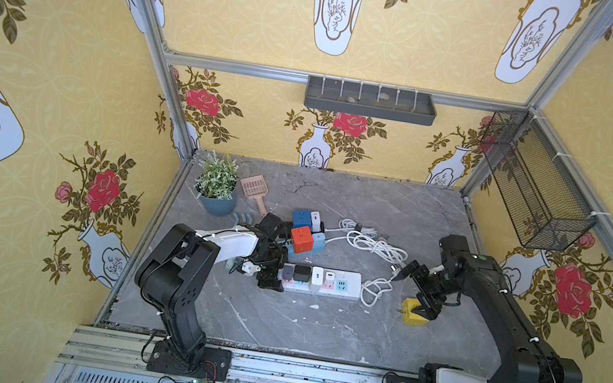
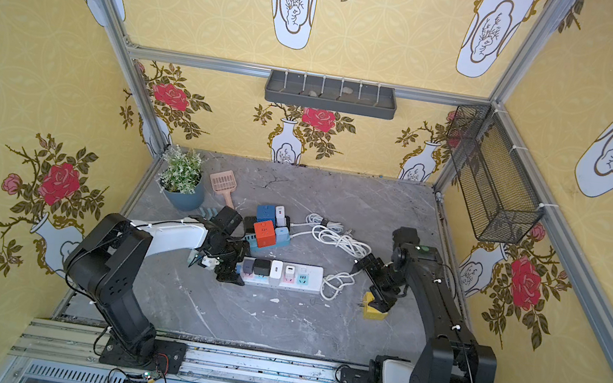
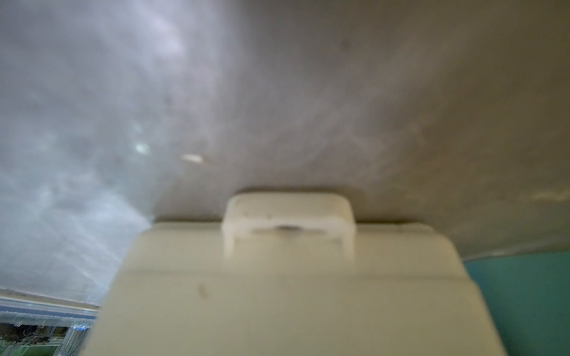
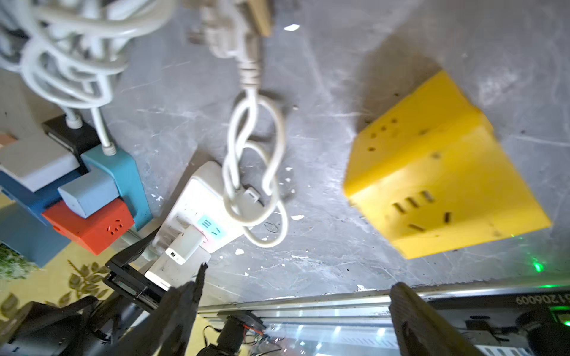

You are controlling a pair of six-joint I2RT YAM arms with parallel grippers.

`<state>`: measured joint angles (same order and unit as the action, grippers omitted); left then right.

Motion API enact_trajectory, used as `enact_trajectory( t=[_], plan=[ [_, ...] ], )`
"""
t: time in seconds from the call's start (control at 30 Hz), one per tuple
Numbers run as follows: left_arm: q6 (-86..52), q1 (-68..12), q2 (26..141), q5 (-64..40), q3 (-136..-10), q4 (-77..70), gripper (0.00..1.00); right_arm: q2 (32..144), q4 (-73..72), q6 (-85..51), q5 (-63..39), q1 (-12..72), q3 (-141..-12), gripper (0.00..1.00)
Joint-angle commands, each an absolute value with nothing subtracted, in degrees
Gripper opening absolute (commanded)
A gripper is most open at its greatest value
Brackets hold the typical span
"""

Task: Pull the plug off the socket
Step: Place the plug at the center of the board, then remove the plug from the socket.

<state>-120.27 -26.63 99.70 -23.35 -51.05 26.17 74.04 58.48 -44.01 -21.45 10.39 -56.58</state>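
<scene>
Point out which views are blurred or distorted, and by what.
Left wrist view: soft throughout, the cream-white plastic block too close for focus. Right wrist view: the yellow cube-shaped plastic adapter is only slightly blurred by motion, and the picture's corners are stretched by the wide lens. Both top views: sharp, though the aluminium frame bars splay outward.

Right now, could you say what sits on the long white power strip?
Plugged in: grey-purple adapter, black adapter, tall white charger, small white charger; a teal socket is free. The left gripper hides the power strip's left end.
</scene>
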Motion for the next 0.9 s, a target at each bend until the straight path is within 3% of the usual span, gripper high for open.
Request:
enact_trajectory(
  t=[0.0,0.13,0.47,0.63,0.87],
  plan=[
    [-142.0,-26.7,101.8,-13.7,-49.4,27.0,0.26,75.7,60.2,-45.9,-8.7,16.9,-61.8,0.98],
    [-141.9,-26.7,101.9,-13.8,-49.5,27.0,0.26,79.0,60.5,-44.0,-1.2,23.9,-68.0,0.98],
    [-141.9,-26.7,101.1,-13.9,-49.1,27.2,0.26,82.0,50.7,-31.2,4.7,35.1,-70.9,0.94],
    [-141.8,-26.7,101.0,-14.1,-49.1,27.3,0.26,81.6,41.1,-21.1,-0.3,37.8,-66.7,0.82],
    [-141.5,-26.7,100.6,-14.2,-48.9,27.5,0.26,81.5,30.6,-8.3,-7.5,41.2,-60.8,0.82]
  ],
)
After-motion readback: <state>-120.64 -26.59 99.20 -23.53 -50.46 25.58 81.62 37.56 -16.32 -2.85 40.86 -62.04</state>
